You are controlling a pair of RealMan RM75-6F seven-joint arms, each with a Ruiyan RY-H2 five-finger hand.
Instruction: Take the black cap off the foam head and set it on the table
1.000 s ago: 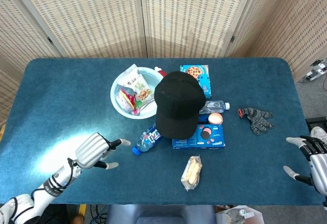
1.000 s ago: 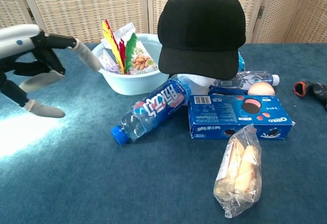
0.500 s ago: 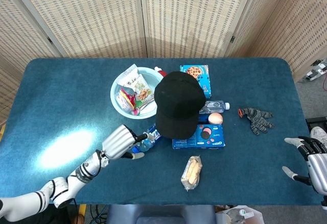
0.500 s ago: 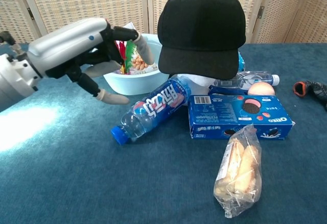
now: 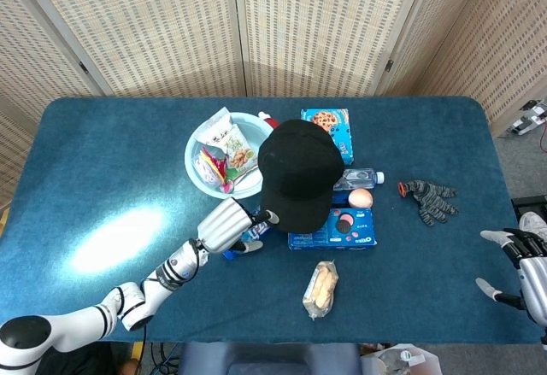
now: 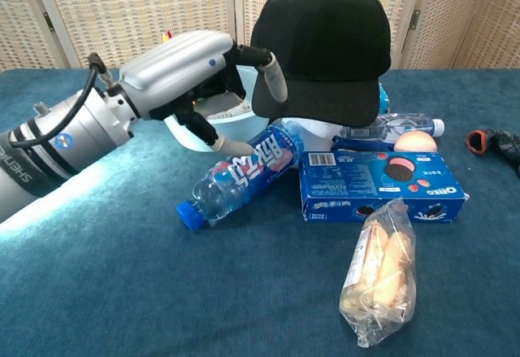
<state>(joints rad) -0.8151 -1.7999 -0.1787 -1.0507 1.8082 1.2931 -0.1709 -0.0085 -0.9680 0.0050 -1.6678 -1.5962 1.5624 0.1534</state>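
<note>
The black cap (image 5: 295, 172) (image 6: 322, 46) sits on the white foam head (image 6: 313, 128), of which only a sliver shows under the brim. My left hand (image 5: 229, 226) (image 6: 191, 75) is open, fingers apart, right beside the cap's left brim edge. One fingertip reaches the brim in the chest view; I cannot tell whether it touches. The hand hovers over a lying water bottle (image 6: 237, 175). My right hand (image 5: 519, 266) stays open at the table's right edge, far from the cap.
A light blue bowl (image 5: 198, 152) of snack packets stands left of the cap. A blue Oreo box (image 6: 379, 185), a bagged pastry (image 6: 378, 273), a peach (image 6: 415, 141), a second bottle (image 6: 402, 124), a cookie box (image 5: 334, 127) and a dark glove (image 5: 430, 198) surround it.
My left hand has swept rightward across the table from the open left area to the cap's brim, now over the lying bottle. The right hand has barely moved.
</note>
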